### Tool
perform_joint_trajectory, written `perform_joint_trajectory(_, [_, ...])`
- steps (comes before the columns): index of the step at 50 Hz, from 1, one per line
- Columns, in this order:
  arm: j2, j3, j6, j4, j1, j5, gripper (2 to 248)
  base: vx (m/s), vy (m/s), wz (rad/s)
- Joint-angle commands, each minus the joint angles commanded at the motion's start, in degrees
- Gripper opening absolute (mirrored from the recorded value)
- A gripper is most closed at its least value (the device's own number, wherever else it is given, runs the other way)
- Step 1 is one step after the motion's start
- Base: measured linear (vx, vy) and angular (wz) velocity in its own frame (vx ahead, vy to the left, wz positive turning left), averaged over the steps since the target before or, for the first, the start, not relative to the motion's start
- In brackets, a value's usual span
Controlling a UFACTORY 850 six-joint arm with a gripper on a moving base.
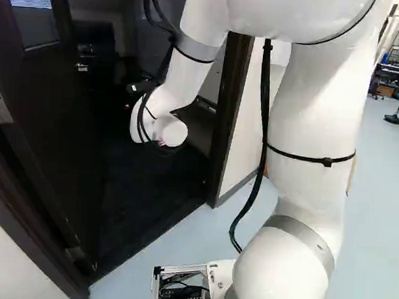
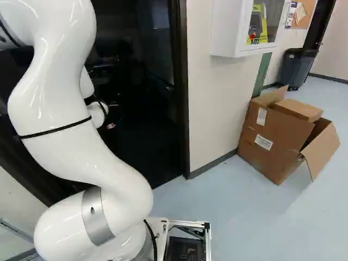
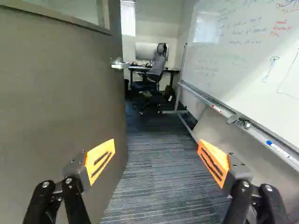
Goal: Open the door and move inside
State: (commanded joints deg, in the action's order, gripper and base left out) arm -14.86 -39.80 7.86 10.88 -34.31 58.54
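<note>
Fingers (image 3: 92, 156) spread, the black gripper (image 3: 156, 142) points inward beside the open door (image 1: 44, 86) — at left in the left base view — likely heavy but free-swinging, best taken by its rigid, slick-looking metal handle (image 3: 120, 65).

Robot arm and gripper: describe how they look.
The arm is glossy white with rounded segments, silver-grey bands, black cables and thin black straps. The gripper has black jointed linkages with round metal bolts, dark grey mounts and two orange pads with dark slots.
</note>
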Motion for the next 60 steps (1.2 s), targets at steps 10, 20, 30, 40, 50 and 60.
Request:
perform_joint_trajectory(10, [1.17,1.37,0.0,0.0,1.49,0.0,247,0.0,0.0,0.0])
perform_joint_trajectory(20, [2.31,2.68,0.0,0.0,3.0,0.0,247,0.0,0.0,0.0])
perform_joint_trajectory(30, [3.53,4.07,0.0,0.0,4.51,0.0,247,0.0,0.0,0.0])
perform_joint_trajectory(40, [5.06,5.79,0.0,0.0,5.94,0.0,247,0.0,0.0,0.0])
perform_joint_trajectory(50, [7.05,8.0,0.0,0.0,7.25,0.0,247,0.0,0.0,0.0])
perform_joint_trajectory(60, [8.96,10.07,0.0,0.0,8.59,0.0,247,0.0,0.0,0.0])
